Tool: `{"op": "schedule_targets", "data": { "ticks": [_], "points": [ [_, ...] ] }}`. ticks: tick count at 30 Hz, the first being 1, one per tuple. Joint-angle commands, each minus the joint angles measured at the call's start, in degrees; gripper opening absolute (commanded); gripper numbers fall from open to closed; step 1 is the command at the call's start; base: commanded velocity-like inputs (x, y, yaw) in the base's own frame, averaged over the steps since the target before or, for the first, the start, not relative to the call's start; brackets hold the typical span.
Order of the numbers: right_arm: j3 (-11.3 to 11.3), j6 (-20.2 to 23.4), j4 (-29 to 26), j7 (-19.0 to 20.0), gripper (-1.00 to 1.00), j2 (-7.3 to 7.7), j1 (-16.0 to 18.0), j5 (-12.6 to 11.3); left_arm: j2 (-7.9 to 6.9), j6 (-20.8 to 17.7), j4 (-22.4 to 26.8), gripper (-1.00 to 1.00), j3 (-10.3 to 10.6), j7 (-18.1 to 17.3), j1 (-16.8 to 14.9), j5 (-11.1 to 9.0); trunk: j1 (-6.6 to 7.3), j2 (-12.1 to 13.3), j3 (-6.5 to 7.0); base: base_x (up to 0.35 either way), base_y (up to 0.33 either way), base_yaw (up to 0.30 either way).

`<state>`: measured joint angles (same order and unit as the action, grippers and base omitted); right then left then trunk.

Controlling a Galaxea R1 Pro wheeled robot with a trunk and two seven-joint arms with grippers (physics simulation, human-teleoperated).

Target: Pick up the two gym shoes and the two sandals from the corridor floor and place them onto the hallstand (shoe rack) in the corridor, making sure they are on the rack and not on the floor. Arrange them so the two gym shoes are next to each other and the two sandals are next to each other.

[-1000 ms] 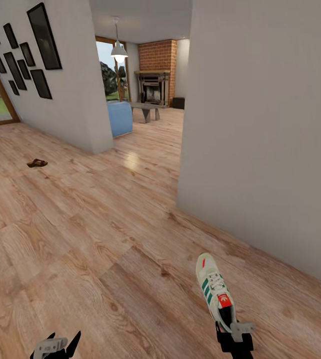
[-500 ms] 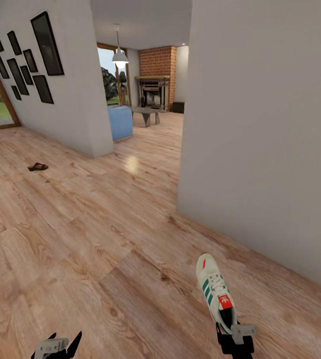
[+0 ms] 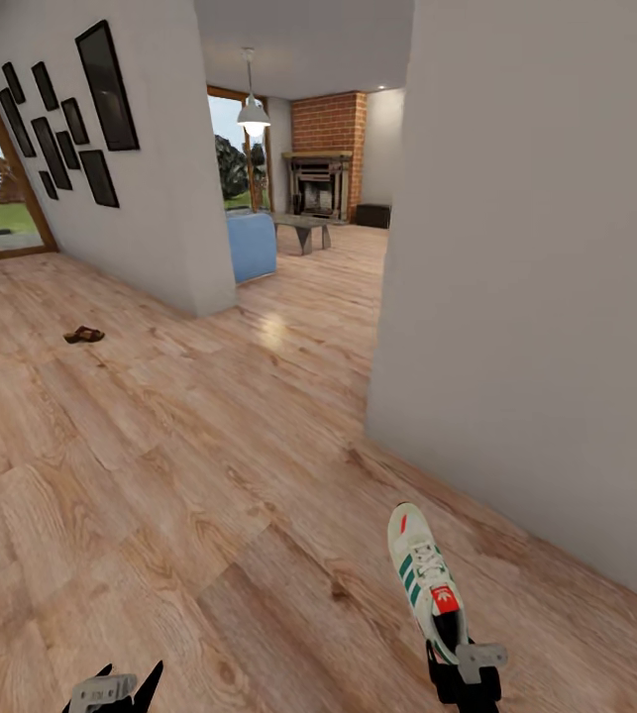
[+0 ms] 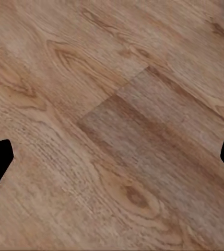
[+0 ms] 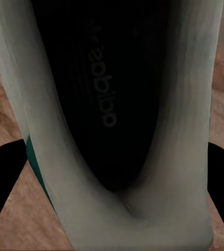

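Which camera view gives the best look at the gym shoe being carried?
The head view: the gym shoe shows whole, stripes and laces visible, heel at the right gripper. The right wrist view sees just its dark inside and white heel collar up close. The left wrist view shows the floor.

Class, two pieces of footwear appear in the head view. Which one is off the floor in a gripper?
The white gym shoe with green stripes, held at its heel by the right gripper. The brown sandal lies far off on the floor.
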<state>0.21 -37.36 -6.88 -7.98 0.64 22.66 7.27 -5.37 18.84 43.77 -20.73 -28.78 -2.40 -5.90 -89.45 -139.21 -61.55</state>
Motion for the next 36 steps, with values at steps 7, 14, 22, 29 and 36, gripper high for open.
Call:
{"op": "schedule_targets", "data": {
  "ticks": [7, 14, 22, 29, 36],
  "points": [
    [0.0, -0.1, 0.0, -0.5, -1.0, -0.02, 0.0, 0.6, 0.01, -0.1, -0.2, 1.0, -0.1, -0.6, -0.1, -0.6, -0.02, 0.0, -0.05, 0.303, 0.168, 0.27],
    [0.0, -0.1, 0.0, -0.6, -1.0, -0.02, 0.0, 0.6, 0.01, -0.1, -0.2, 1.0, -0.1, -0.6, -0.1, -0.6, -0.02, 0.0, -0.05, 0.288, 0.196, 0.275],
    [0.0, -0.1, 0.0, -0.6, -1.0, -0.02, 0.0, 0.6, 0.01, 0.0, -0.2, 1.0, -0.2, -0.6, -0.1, -0.6, -0.02, 0.0, -0.05, 0.285, 0.202, 0.275],
    [0.0, -0.1, 0.0, -0.6, -1.0, -0.02, 0.0, 0.6, 0.01, 0.1, -0.2, 1.0, -0.2, -0.6, -0.1, -0.6, -0.02, 0.0, -0.05, 0.285, 0.202, 0.275],
    [0.0, -0.1, 0.0, -0.5, -1.0, 0.08, 0.0, 0.6, 0.03, 0.1, -0.2, 1.0, -0.2, -0.6, -0.1, -0.6, -0.02, 0.0, -0.05, 0.285, 0.202, 0.147]
  ]
}}
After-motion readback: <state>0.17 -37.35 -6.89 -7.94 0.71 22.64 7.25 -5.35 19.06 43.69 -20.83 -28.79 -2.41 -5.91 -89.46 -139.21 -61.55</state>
